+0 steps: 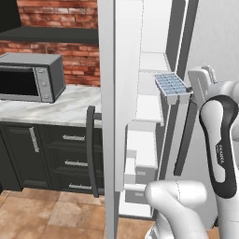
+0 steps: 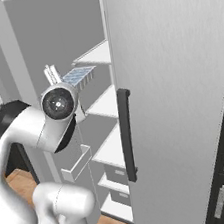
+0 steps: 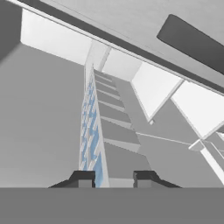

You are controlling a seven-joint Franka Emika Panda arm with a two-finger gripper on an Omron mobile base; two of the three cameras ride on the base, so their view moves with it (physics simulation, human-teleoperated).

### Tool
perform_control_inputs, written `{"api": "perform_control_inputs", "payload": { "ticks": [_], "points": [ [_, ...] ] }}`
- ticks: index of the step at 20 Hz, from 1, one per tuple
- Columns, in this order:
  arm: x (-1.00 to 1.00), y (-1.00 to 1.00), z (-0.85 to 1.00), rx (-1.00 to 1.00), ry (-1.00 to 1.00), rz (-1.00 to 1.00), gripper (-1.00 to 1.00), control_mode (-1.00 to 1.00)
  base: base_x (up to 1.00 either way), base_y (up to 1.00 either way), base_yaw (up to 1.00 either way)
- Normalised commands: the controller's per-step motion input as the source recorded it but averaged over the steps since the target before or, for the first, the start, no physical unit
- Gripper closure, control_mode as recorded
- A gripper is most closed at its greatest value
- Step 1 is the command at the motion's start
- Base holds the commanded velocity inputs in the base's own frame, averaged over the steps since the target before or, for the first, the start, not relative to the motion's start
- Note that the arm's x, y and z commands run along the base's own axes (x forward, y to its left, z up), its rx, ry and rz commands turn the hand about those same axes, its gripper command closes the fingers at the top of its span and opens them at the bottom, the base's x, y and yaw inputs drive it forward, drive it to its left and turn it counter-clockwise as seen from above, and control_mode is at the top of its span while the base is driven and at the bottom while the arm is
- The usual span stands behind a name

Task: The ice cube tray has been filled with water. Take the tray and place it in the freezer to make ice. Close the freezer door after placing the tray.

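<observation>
The claw (image 3: 113, 178) is clenched on the near end of the ice tray (image 1: 172, 87), held in the air before the freezer shelves (image 1: 148, 108). Tilted, it could spill water or catch a shelf edge.

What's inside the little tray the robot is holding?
Pale blue water fills the tray's two rows of square cells. The hand covers its near end, so the cells there are hidden.

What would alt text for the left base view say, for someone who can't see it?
A white robot arm's gripper holds an ice cube tray at the open freezer, level with its white shelves. A microwave sits on the counter to the left.
</observation>
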Motion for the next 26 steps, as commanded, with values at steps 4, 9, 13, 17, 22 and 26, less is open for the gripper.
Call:
{"api": "perform_control_inputs", "payload": {
  "ticks": [4,9,13,17,22,26],
  "points": [
    [0.17,-0.12,0.09,0.0,0.0,-0.16,1.0,-1.0,0.0,0.0,0.0],
    [0.08,-0.01,0.15,0.01,0.0,-0.1,1.0,-1.0,0.0,0.0,0.0],
    [0.0,0.0,0.22,0.03,0.0,-0.02,1.0,-1.0,0.0,0.0,0.0],
    [0.0,0.0,0.23,0.04,0.0,0.0,1.0,-1.0,0.0,0.0,0.0],
    [0.02,0.0,0.15,0.02,0.0,0.0,1.0,-1.0,0.0,0.0,0.0],
    [0.22,0.0,0.03,0.0,0.0,0.0,1.0,-1.0,0.0,0.0,0.0]
  ]
}}
